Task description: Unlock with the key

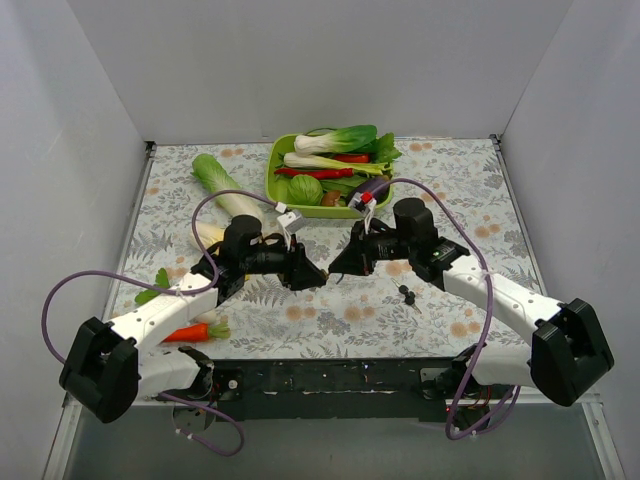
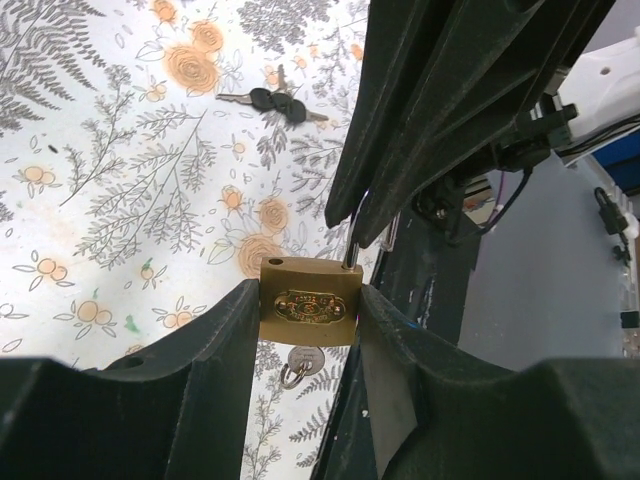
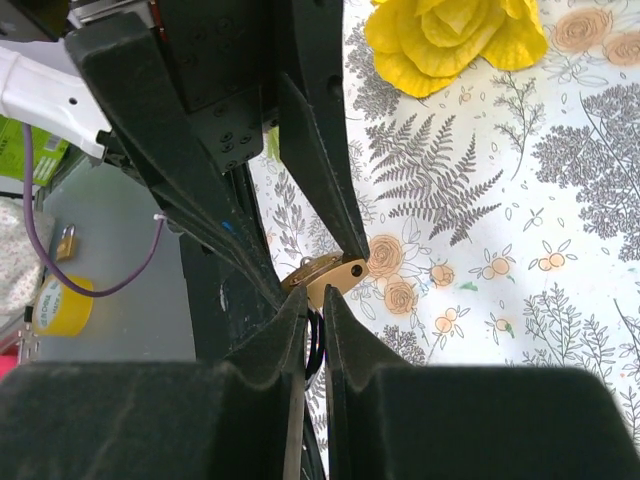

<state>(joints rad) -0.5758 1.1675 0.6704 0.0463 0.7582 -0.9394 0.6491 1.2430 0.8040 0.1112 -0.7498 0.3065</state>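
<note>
Left wrist view. Left end effector (image 2: 310,296): clamped on the brass body of the padlock (image 2: 314,310), held off the surface (image 2: 120,200). Right end effector (image 2: 353,238): pinched narrow on its shackle. Key (image 2: 272,102): loose on the surface, well beyond the padlock, lying crosswise.

Right wrist view. Same pinch above the padlock; Key not visible.

Top view. Key (image 1: 405,294): right of the padlock, nearer the right arm. Both end effectors are occupied, so I'd judge one must let go first.
</note>
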